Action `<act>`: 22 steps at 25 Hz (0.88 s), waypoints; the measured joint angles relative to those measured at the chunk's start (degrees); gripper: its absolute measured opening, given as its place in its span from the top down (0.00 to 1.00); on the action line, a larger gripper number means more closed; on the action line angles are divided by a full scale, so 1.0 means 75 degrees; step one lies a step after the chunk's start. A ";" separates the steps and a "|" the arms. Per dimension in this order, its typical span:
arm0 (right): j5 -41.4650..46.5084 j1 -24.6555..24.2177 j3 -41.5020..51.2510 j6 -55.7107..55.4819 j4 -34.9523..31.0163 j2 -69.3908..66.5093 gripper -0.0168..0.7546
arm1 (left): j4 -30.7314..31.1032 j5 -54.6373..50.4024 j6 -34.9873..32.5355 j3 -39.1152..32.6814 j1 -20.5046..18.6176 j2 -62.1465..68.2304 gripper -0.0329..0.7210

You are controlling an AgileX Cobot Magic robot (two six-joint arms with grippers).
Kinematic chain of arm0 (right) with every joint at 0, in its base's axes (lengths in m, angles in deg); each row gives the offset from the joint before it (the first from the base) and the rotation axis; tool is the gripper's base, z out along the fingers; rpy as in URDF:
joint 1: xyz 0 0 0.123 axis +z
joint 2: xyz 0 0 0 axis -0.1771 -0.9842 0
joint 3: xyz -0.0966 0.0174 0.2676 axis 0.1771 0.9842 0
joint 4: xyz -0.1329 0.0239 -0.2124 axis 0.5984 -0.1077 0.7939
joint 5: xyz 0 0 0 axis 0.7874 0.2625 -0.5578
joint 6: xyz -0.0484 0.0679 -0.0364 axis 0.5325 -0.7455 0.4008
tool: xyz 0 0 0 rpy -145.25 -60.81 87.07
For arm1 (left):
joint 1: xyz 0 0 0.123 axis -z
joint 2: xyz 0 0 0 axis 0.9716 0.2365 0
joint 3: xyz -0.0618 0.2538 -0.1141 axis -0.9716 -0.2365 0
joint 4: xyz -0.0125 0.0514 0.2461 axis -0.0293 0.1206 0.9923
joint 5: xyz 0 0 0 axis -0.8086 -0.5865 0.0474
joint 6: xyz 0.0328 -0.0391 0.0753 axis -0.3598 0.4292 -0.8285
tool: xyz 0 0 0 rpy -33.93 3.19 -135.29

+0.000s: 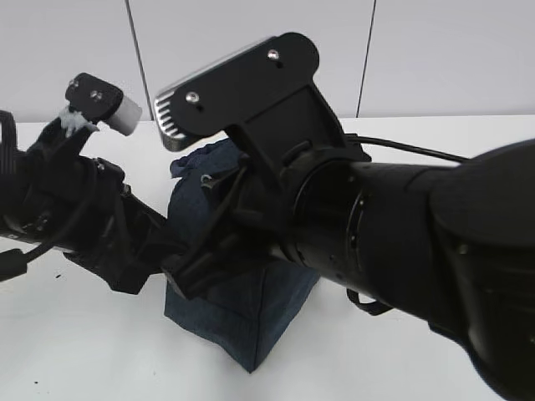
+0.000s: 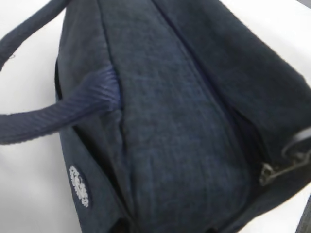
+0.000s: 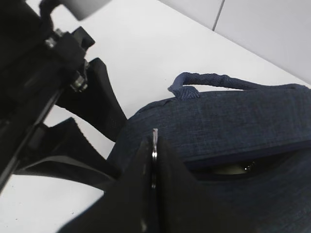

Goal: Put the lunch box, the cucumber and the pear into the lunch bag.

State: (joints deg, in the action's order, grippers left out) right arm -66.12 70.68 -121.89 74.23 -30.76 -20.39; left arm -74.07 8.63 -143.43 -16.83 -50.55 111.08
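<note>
The dark navy lunch bag [image 1: 242, 317] stands mid-table and fills the left wrist view [image 2: 170, 121], with a loop handle [image 2: 43, 121] and a metal zipper pull [image 2: 269, 172]. My right gripper [image 3: 154, 145] is shut on the zipper pull [image 3: 154, 141] at the bag's top edge. My left gripper [image 3: 116, 155] is at the bag's end with its jaws apart on either side; its tips are hidden. A narrow gap under the top flap [image 3: 233, 167] shows something pale inside. The lunch box, the cucumber and the pear are not in view.
My right arm [image 1: 401, 242] fills the front right of the exterior view and hides much of the bag. My left arm [image 1: 67, 200] crosses the left. The white table [image 1: 75, 351] runs to a pale wall behind.
</note>
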 joint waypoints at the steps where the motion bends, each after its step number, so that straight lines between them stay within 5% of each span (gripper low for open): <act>1: 0.0017 0.0000 0.0000 0.0009 0.0000 0.0000 0.97 | -0.0030 0.0007 -0.0061 0.0000 0.0000 0.0038 0.60; 3: 0.0029 0.0000 0.0000 0.0009 -0.0005 0.0000 0.97 | -0.0065 -0.0011 -0.0228 0.0000 0.0000 0.0066 0.82; 6: 0.0029 0.0000 0.0000 0.0017 -0.0005 -0.0016 0.97 | -0.0152 -0.0033 -0.0360 0.0000 0.0000 0.0099 0.94; 14: -0.0492 -0.0397 -0.0538 0.0109 -0.0160 -0.0016 0.97 | -0.0242 -0.0172 -0.0393 0.0000 0.0000 0.0101 0.97; 22: 0.0719 -0.2393 -0.0823 0.0693 -0.0996 -0.0187 0.97 | 0.0064 -0.0467 -0.0142 0.0000 0.0000 0.0101 0.97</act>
State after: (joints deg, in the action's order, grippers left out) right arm -60.73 52.73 -128.06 79.43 -38.23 -21.79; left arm -73.59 5.13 -144.49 -16.83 -50.55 111.84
